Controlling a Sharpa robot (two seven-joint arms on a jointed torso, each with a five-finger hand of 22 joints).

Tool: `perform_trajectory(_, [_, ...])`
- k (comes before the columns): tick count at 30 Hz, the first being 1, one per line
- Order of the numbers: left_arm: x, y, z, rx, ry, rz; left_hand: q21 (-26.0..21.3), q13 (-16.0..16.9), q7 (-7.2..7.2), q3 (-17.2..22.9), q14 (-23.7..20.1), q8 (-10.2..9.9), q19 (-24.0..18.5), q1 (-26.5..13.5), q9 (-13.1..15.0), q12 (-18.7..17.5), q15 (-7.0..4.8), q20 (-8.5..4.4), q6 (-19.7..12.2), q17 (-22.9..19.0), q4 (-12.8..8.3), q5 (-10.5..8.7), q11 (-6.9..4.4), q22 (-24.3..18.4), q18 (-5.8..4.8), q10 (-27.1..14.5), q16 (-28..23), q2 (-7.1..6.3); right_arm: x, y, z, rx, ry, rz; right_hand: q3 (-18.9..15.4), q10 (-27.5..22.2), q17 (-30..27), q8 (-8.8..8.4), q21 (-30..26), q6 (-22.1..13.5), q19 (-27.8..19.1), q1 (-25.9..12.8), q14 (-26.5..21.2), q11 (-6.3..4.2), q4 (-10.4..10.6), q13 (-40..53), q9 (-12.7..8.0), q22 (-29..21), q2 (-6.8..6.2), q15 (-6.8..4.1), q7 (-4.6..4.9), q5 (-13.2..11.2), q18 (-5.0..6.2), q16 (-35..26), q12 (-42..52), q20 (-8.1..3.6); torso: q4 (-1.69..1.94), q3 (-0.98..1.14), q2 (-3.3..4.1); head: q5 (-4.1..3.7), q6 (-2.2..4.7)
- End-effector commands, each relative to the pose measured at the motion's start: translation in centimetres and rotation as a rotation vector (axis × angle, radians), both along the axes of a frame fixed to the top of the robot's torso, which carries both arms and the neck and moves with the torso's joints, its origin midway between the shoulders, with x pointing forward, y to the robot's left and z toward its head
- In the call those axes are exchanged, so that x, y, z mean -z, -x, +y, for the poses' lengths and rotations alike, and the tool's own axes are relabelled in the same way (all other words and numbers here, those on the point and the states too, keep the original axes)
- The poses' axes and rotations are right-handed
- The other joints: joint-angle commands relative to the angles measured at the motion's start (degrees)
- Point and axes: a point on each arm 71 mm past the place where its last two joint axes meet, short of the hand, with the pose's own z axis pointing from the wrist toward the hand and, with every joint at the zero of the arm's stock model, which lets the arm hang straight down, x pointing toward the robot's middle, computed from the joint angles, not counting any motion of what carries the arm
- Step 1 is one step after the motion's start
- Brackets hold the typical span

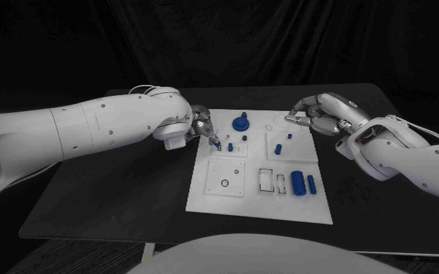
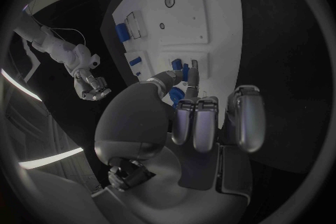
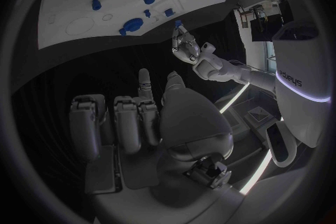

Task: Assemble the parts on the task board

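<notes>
At the left hand (image 1: 203,128) fingertips: small blue peg (image 1: 217,145), pinched, touching task board (image 1: 261,207). I judge tilt could jam it. Right hand (image 1: 316,115) curled, holding nothing.

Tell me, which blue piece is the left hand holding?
The small blue peg at the board's left edge, pinched by the left hand; the other blue pieces sit untouched.

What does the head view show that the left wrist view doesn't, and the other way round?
Head view alone: the task board's whole outline on the black table, with the left hand at one long edge and the right hand at the other. Left wrist view alone: a close-up of the left hand's fingers from just behind them. Both: board, blue parts, both hands.
</notes>
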Motion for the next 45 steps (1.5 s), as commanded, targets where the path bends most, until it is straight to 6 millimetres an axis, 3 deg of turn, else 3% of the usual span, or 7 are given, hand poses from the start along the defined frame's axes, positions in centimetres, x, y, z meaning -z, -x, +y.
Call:
perform_trajectory(1, [-0.1, 0.0, 0.0, -0.085, 0.047, -0.048, -0.16, 15.06, -0.18, 6.09, 6.05, 0.24, 1.7, -0.04, 0.06, 0.15, 0.23, 0.34, -0.3, 15.1, -5.82, 0.5, 0.4, 11.55, 0.51, 5.97, 0.15, 0.69, 0.1, 0.0, 0.1, 0.012, 0.004, 0.013, -0.25, 5.97, 15.1, -0.17, -0.38, 0.26, 4.58, 0.17, 5.95, -0.36, -0.12, 14.92, -0.07, 14.3, 0.49, -0.19, 0.11, -0.09, 0.14, 0.15, 0.05, -0.18, -0.02, -0.04, 0.06, 0.08, -0.01])
perform_trajectory(9, [0.5, 0.3, 0.0, -0.131, 0.058, -0.068, -0.37, 15.06, -0.13, 6.11, 6.05, 0.45, 1.6, 0.17, 0.17, 0.15, 0.26, 0.37, -0.48, 15.1, -5.93, 1.2, 0.46, 11.5, 0.55, 5.97, 0.15, 0.77, 0.2, -0.1, 0.2, 0.012, 0.004, 0.014, -0.26, 5.97, 15.1, -0.16, -0.46, 0.29, 4.52, 0.23, 5.95, -0.37, -0.14, 14.92, -0.08, 14.27, 0.48, -0.2, 0.1, -0.04, 0.17, 0.15, 0.05, -0.18, 0.02, 0.05, 0.05, 0.13, -0.01])
perform_trajectory(16, [1.3, 0.7, -0.1, -0.137, 0.049, -0.092, -1.04, 15.06, -0.07, 5.99, 6.05, 1.6, 1.28, 0.44, 0.74, 0.15, 0.3, 0.42, -0.71, 15.1, -6.29, 3.81, 0.48, 11.33, 0.69, 5.97, 0.15, 0.4, 0.2, -0.1, 0.3, 0.011, 0.004, 0.014, -0.26, 5.97, 15.1, -0.16, -0.5, 0.32, 4.49, 0.28, 5.95, -0.38, -0.15, 14.92, -0.08, 14.25, 0.48, -0.2, 0.09, 0.01, 0.18, 0.15, 0.05, -0.19, -0.11, 0.05, 0.01, 0.51, -0.01])
perform_trajectory(19, [1.6, 0.9, -0.2, -0.123, 0.035, -0.104, -0.95, 15.06, -0.11, 5.84, 6.05, 2.48, 1.3, 0.52, 1.09, 0.15, 0.23, 0.37, -0.95, 15.1, -6.57, 6.26, 0.41, 11.34, 0.69, 5.97, 0.15, -0.19, 0.2, -0.1, 0.4, 0.01, 0.003, 0.013, -0.25, 5.97, 15.1, -0.16, -0.53, 0.36, 4.46, 0.4, 5.95, -0.4, -0.2, 14.92, -0.09, 14.23, 0.48, -0.22, 0.07, 0.13, 0.2, 0.15, 0.05, -0.19, -0.08, 0.0, 0.03, 0.64, -0.01])
perform_trajectory(22, [1.9, 1.1, -0.3, -0.113, 0.032, -0.114, -0.48, 15.06, -0.23, 4.55, 6.05, 3.51, 1.49, 0.51, 1.26, 0.15, 0.06, 0.21, -1.11, 15.1, -6.4, 11.11, 0.26, 11.45, 0.61, 5.97, 0.15, -0.74, 0.2, -0.1, 0.4, 0.01, 0.003, 0.012, -0.23, 5.97, 15.1, -0.16, -0.54, 0.39, 4.45, 0.48, 5.95, -0.41, -0.22, 14.92, -0.09, 14.23, 0.5, -0.23, 0.06, 0.23, 0.2, 0.15, 0.05, -0.2, -0.03, -0.03, 0.06, 0.62, -0.01])
perform_trajectory(36, [2.8, 1.7, -0.7, -0.1, 0.037, -0.113, -0.29, 15.06, -0.37, 3.94, 6.05, 4.27, 1.59, 0.37, 1.26, 0.15, -0.09, 0.08, -1.2, 15.1, -6.23, 13.0, 0.11, 11.49, 0.58, 5.97, 0.15, -0.89, 0.2, -0.2, 0.5, 0.01, 0.002, 0.012, -0.17, 5.97, 15.1, -0.18, -0.59, 0.49, 4.42, 0.73, 5.95, -0.45, -0.21, 14.92, -0.12, 14.21, 0.66, -0.27, 0.02, 0.69, 0.21, 0.15, 0.05, -0.23, 0.03, 0.08, 0.07, 0.61, -0.01])
perform_trajectory(45, [3.1, 1.9, -0.7, -0.104, 0.035, -0.108, -0.32, 15.06, -0.38, 3.91, 6.05, 4.39, 1.59, 0.36, 1.18, 0.15, -0.12, 0.04, -1.33, 15.1, -6.17, 13.4, 0.08, 11.48, 0.58, 5.97, 0.15, -0.83, 0.3, -0.2, 0.5, 0.011, 0.003, 0.014, -0.15, 5.97, 15.1, -0.18, -0.65, 0.58, 4.37, 0.87, 5.95, -0.48, -0.19, 14.92, -0.14, 14.18, 0.75, -0.3, -0.02, 1.03, 0.23, 0.15, 0.05, -0.25, 0.0, -0.04, 0.06, 0.66, -0.01])
